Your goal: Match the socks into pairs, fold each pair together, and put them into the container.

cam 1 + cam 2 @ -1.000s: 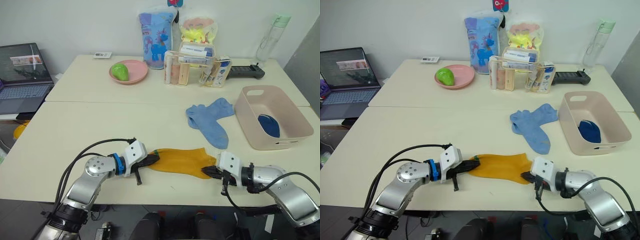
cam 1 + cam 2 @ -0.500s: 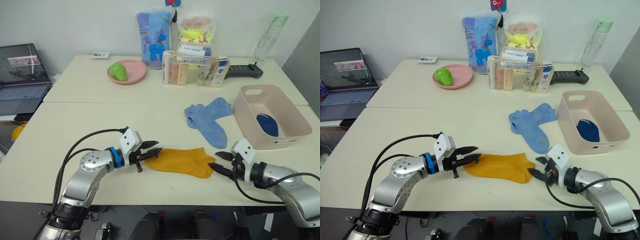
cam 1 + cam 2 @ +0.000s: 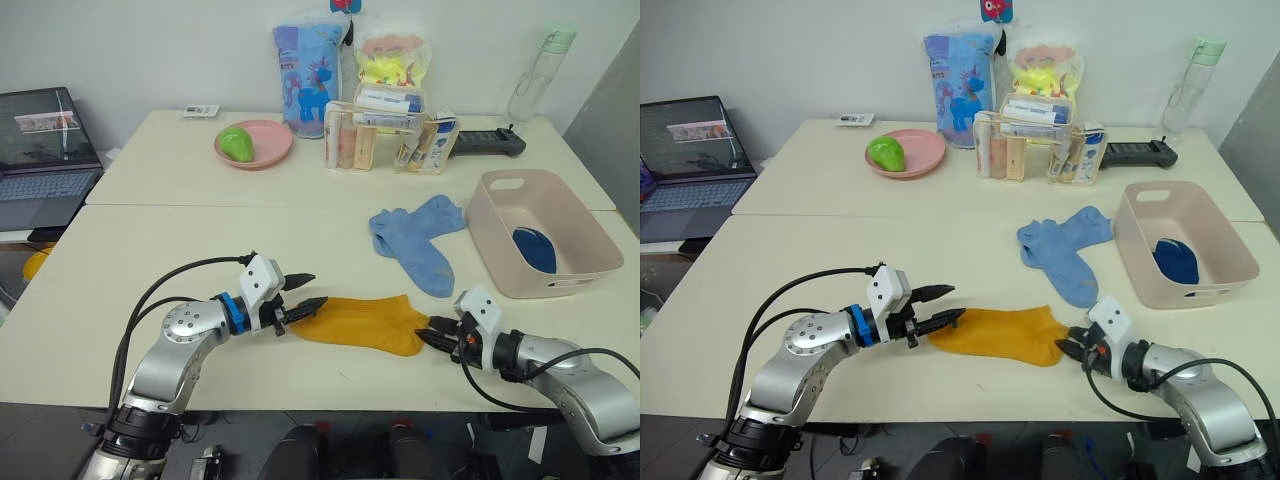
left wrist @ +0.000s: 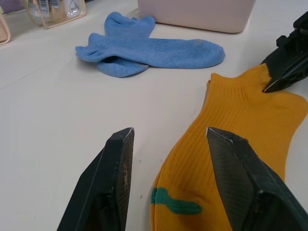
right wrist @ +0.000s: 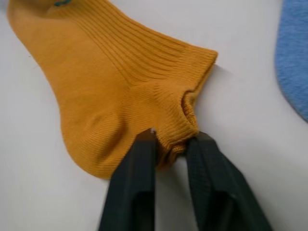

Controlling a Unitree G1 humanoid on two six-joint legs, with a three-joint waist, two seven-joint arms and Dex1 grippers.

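The yellow step is being worked on: the mustard yellow socks (image 3: 365,322) are lying stacked and flat near the front edge of the table (image 3: 160,250), stretched between the two pincers, and folding them together looks like the job in hand. A navy bundle (image 3: 538,250) is already sitting inside the container (image 3: 500,250), which is standing at about two o'clock from the yellow socks. The light blue socks (image 3: 420,235) are waiting loosely overlapped at about one o'clock, between the yellow ones and the container.

The right pincer (image 5: 169,153) is closing its fingers on the heel-side edge of the yellow socks, at their three o'clock end; a small fold of knit is being pinched between the two fingers. The left pincer (image 4: 168,144) is standing wide apart at the nine o'clock end, gripping nothing. One finger is hovering over the toe, by a small green mark, and the other over bare table just beside it.

In my judgement, the next move is calling for the left pincer to close on the toe. Then one end needs carrying over the other, keeping both layers together so the fold does not slip apart.
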